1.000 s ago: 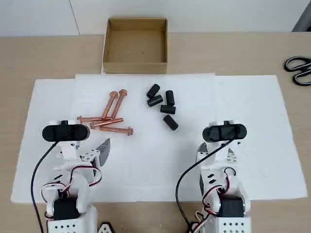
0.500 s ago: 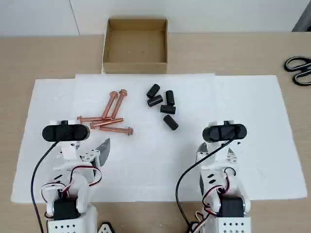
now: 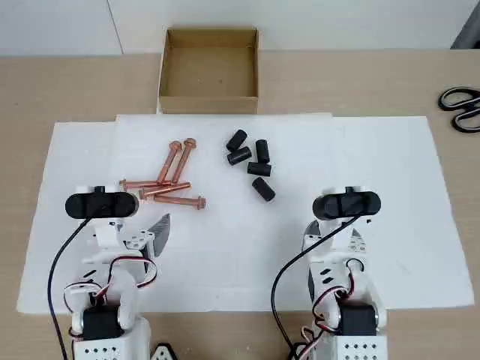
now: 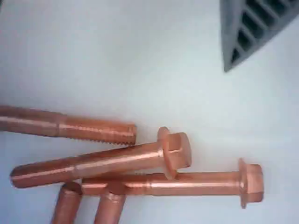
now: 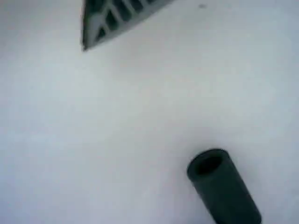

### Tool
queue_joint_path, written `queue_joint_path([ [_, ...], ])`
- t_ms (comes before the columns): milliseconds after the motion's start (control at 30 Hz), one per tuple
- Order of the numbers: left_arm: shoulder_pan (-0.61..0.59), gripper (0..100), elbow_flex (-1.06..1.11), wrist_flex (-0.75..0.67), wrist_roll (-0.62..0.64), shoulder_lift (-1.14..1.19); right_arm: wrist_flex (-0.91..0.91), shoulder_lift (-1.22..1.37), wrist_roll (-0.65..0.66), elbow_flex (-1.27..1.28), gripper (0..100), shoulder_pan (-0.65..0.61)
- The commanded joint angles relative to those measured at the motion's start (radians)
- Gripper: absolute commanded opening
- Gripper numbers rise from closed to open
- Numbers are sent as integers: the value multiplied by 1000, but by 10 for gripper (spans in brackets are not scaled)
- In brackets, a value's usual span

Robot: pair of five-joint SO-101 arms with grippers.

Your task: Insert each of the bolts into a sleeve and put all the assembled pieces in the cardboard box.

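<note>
Surface: wooden table (image 3: 75,82) under a white sheet (image 3: 390,225); both arms based at the near edge.
Left gripper (image 3: 154,231): low over the sheet, just short of the bolts; nothing seen held; spread or pressed together, cannot tell.
Bolts (image 3: 169,180): five, copper, loose on the sheet in an overlapping cluster; none sleeved.
Cardboard box (image 3: 209,97): at the sheet's far edge, nothing inside.
Sleeves (image 3: 253,161): five, black, grouped right of the bolts; nearest sleeve (image 3: 263,189) slightly apart, toward the right arm.
Right gripper (image 3: 330,234): low over the sheet, near that sleeve; nothing seen held; grip state cannot be told.
Scissors (image 3: 461,105): far right, off the sheet.
Step in hand: judged the very start; no piece assembled.
Next move: likely one bolt lifted clear of the pile, one sleeve presented bore-on.
</note>
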Motion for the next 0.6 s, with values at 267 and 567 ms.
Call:
queue_joint_path([
  [267,52,314,-2,-25,-5,-8,-22,-13,3,5,200,7],
  [567,52,314,-2,-25,-5,-8,-22,-13,3,5,200,7],
])
